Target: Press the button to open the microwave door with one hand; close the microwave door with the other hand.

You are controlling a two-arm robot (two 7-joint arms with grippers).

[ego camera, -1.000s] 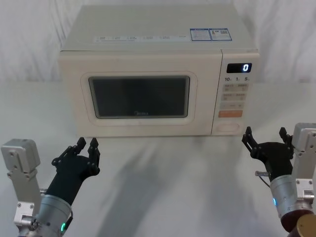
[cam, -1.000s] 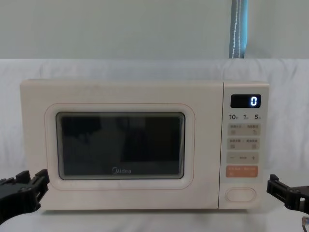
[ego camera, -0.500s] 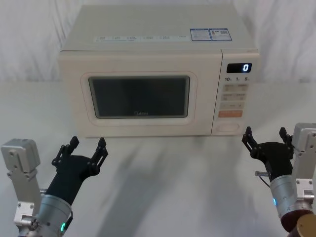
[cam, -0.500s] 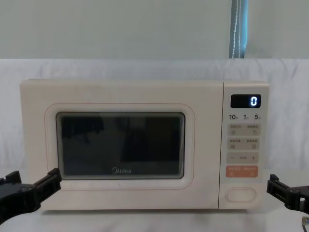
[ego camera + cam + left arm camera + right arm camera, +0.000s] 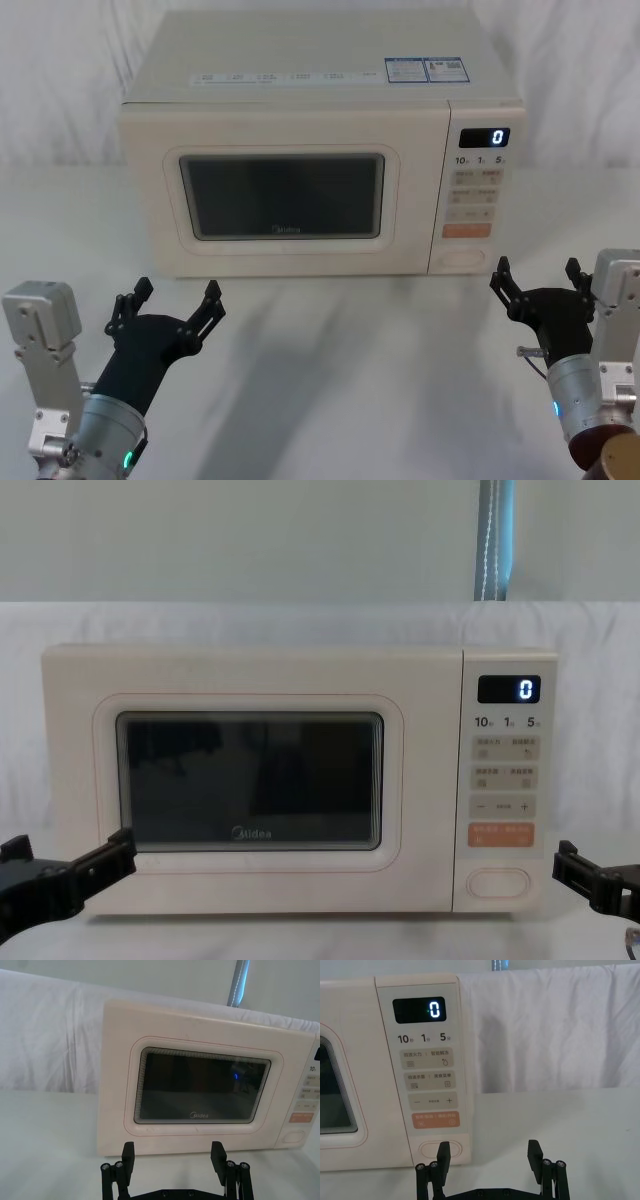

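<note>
The cream microwave stands at the back of the table with the microwave door shut flat against its body. The door's dark window and "Midea" logo face me. The button is the wide pill-shaped key at the foot of the control panel, under the orange key. My left gripper hovers open in front of the door's lower left corner, clear of it. My right gripper hangs open just right of and below the button, not touching it.
The table is covered in white cloth, and white drapery hangs behind the microwave. The panel's display reads 0 above several small keys. Open tabletop lies between the two grippers and the microwave front.
My left gripper's fingers have spread from nearly together to wide apart. The right gripper and the door have not moved.
</note>
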